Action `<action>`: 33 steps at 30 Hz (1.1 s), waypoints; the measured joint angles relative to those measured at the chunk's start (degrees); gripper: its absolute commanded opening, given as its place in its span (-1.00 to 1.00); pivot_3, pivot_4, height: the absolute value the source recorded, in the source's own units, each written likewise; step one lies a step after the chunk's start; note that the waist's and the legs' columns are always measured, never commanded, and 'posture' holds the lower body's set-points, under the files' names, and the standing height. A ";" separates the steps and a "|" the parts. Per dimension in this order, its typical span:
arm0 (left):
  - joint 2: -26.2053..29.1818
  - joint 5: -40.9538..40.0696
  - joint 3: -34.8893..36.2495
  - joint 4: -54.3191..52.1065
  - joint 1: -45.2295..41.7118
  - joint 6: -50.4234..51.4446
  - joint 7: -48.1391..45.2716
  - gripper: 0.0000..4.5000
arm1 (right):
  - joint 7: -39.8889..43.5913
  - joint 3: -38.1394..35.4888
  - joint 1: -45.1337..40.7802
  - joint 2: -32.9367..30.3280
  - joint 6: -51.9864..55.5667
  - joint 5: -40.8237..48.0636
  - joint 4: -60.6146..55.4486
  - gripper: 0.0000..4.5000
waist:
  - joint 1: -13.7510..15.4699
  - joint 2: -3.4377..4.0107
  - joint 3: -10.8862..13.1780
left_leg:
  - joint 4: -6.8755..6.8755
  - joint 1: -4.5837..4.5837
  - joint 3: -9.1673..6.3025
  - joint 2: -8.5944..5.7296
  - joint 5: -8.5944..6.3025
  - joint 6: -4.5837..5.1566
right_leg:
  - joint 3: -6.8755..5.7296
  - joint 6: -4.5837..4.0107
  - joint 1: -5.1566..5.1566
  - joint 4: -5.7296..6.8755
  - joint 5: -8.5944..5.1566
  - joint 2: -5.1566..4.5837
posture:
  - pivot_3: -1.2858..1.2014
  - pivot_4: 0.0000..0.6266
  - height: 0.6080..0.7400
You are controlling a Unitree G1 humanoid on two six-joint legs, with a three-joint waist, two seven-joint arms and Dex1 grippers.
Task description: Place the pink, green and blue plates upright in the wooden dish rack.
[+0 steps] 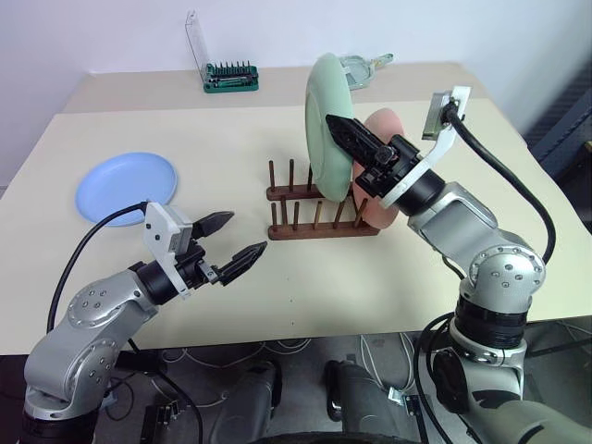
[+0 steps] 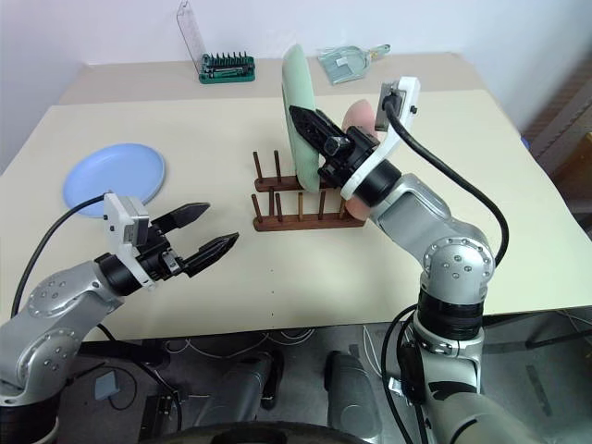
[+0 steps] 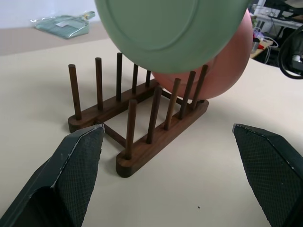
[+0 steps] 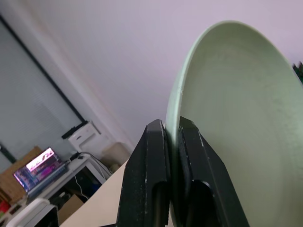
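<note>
My right gripper (image 1: 333, 123) is shut on the rim of the green plate (image 1: 322, 111) and holds it upright just above the wooden dish rack (image 1: 314, 227). The right wrist view shows both fingers (image 4: 151, 179) pinching that rim (image 4: 236, 118). At the rack's right end the pink plate (image 1: 377, 215) stands between the pegs, partly hidden behind my right hand. The blue plate (image 1: 125, 185) lies flat on the table at the left. My left gripper (image 1: 245, 233) is open and empty, low over the table to the front left of the rack (image 3: 142, 151).
A green-based clear tool case (image 1: 227, 74) stands at the back of the table. A clear scoop-like object (image 1: 365, 67) lies at the back behind the green plate. The table's front edge (image 1: 324, 319) runs close under both arms.
</note>
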 measured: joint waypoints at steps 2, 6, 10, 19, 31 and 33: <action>-0.01 -0.02 0.00 -0.44 0.05 0.00 0.42 0.99 | -0.53 -0.11 0.00 -0.34 0.00 0.32 0.78 -1.00 | -0.01 0.01 0.00 | 0.00 -0.01 0.00 0.00 0.00 0.00 | 0.00 0.00 0.00 -0.01 0.00 0.00 | 0.03 -0.52 1.00; -0.16 -0.33 0.00 -0.97 0.08 0.00 0.85 0.99 | -2.45 -0.11 0.00 -0.33 0.05 1.46 1.86 -1.00 | -0.03 0.01 0.00 | -0.01 -0.01 0.00 0.04 0.00 0.00 | -0.02 0.02 0.00 -0.01 -0.01 0.02 | 0.03 -0.52 1.00; -0.40 -0.69 -0.03 -0.97 0.08 0.00 1.10 0.99 | -5.48 -0.09 0.01 -0.26 0.32 2.93 4.09 -1.00 | 0.00 0.01 0.00 | -0.01 -0.01 0.00 0.04 0.00 0.00 | -0.02 0.00 0.00 -0.04 0.00 0.02 | 0.03 -0.52 1.00; -0.53 -0.71 -0.51 -0.96 0.07 -0.03 1.64 1.00 | -8.72 0.02 0.25 -0.31 1.49 4.72 5.09 0.13 | 0.02 0.03 0.02 | -0.02 -0.06 0.00 0.04 0.00 0.03 | -0.04 0.02 -0.02 -0.09 -0.01 0.02 | 0.03 -0.52 1.00; -0.70 -1.08 -0.77 -0.97 0.06 -0.04 1.94 1.00 | -6.63 2.35 -0.43 -4.78 1.88 1.46 4.55 0.99 | 0.02 0.11 0.07 | -0.02 -0.17 0.00 0.06 -0.01 0.04 | -0.08 0.06 -0.07 -0.16 -0.03 0.02 | 0.03 -0.52 1.00; -0.77 -1.10 -0.99 -0.95 0.05 -0.04 1.97 1.00 | -6.07 2.40 -2.17 -6.00 1.96 0.61 4.23 0.99 | 0.04 0.12 0.07 | 0.00 -0.23 0.00 0.07 0.00 0.05 | -0.11 0.05 -0.11 -0.16 -0.02 0.02 | 0.03 -0.52 1.00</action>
